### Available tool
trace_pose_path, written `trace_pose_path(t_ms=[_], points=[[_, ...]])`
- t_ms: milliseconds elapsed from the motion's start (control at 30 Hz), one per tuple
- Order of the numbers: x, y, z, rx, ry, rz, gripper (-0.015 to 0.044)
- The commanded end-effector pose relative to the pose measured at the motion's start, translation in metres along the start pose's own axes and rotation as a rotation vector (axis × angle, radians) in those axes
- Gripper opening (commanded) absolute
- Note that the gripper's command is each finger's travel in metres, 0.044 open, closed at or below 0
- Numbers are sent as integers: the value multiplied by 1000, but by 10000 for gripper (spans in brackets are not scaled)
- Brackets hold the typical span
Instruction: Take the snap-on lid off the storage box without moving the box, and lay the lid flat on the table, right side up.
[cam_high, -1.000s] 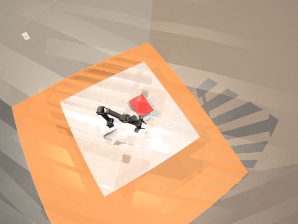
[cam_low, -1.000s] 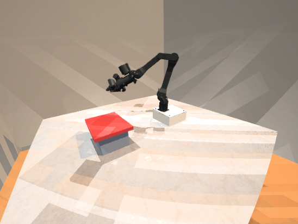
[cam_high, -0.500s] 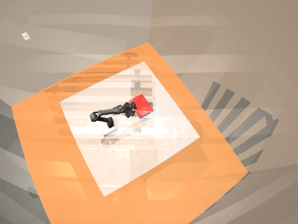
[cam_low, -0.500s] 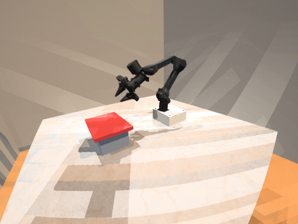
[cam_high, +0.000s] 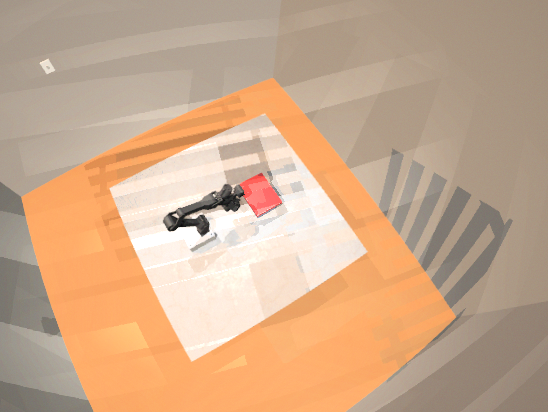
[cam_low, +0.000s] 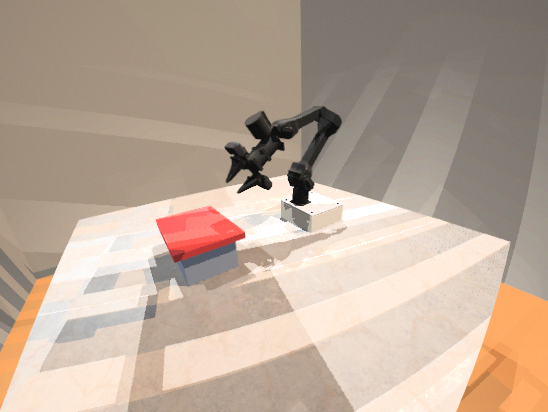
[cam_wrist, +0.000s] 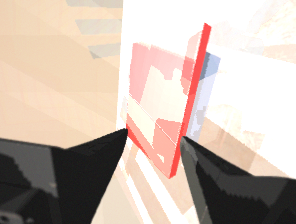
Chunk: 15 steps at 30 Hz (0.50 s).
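The red lid (cam_high: 261, 196) (cam_low: 200, 231) (cam_wrist: 160, 100) sits flat on top of the blue-grey storage box (cam_low: 212, 266) (cam_wrist: 204, 102), its rim reaching out past the box walls. The box stands on the pale table (cam_high: 215, 305) (cam_low: 400, 305). In the top view the lid hides almost all of the box. My gripper (cam_high: 240, 199) (cam_low: 233, 187) (cam_wrist: 154, 136) is partly open with nothing between its fingers. It is tilted downward, above and to the base side of the lid, apart from it. In the wrist view the lid appears steeply slanted beyond the fingertips.
The arm's white base block (cam_high: 203, 242) (cam_low: 311, 214) stands on the table on the arm's side of the box. The orange floor (cam_high: 115, 370) (cam_low: 525, 320) surrounds the table. Striped shadows and bright patches cross the table top.
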<state>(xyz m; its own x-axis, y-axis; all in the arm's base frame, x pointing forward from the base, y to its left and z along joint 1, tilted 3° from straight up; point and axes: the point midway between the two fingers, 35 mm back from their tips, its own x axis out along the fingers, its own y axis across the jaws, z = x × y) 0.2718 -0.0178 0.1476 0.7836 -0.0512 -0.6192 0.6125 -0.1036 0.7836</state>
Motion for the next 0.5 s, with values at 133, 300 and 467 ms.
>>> trace_pose_path(t_ms=[133,300,467], points=[[29,-40,0,8,-2,-15,235],[31,-40,0,8,-2,-15,235],[39,-39,-1,6,-2,-16,235]])
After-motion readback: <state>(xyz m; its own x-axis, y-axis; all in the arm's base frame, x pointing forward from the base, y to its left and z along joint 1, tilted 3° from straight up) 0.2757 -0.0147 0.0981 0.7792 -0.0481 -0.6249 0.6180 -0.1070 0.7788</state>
